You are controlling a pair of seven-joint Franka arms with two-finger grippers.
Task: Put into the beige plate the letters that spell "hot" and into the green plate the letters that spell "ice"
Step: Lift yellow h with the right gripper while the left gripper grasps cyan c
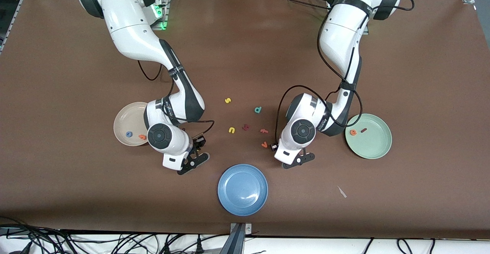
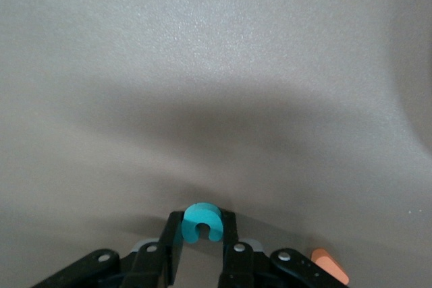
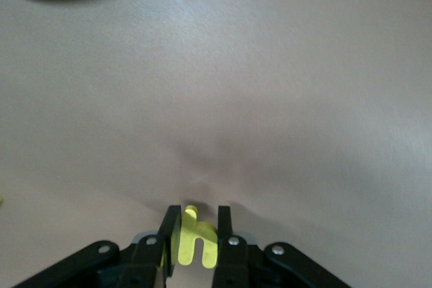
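The teal c [image 2: 200, 214] sits between the fingertips of my left gripper [image 2: 202, 223], which is shut on it low over the brown table, between the blue plate and the green plate [image 1: 377, 148]. The orange e [image 1: 353, 132] and the dark red i [image 1: 363, 130] lie in the green plate. My right gripper [image 3: 198, 212] is shut on the yellow h [image 3: 196, 242], low over the table beside the beige plate [image 1: 124, 122]. In that plate lie the blue o [image 1: 129, 134] and the orange t [image 1: 142, 136]. From the front, both wrists hide the held letters.
A blue plate [image 1: 242, 189] lies near the front edge between the two grippers. Loose letters lie mid-table: a yellow s [image 1: 227, 100], a teal d [image 1: 258, 110], a small yellow one [image 1: 231, 130], a dark red one [image 1: 246, 127] and two orange ones [image 1: 264, 144].
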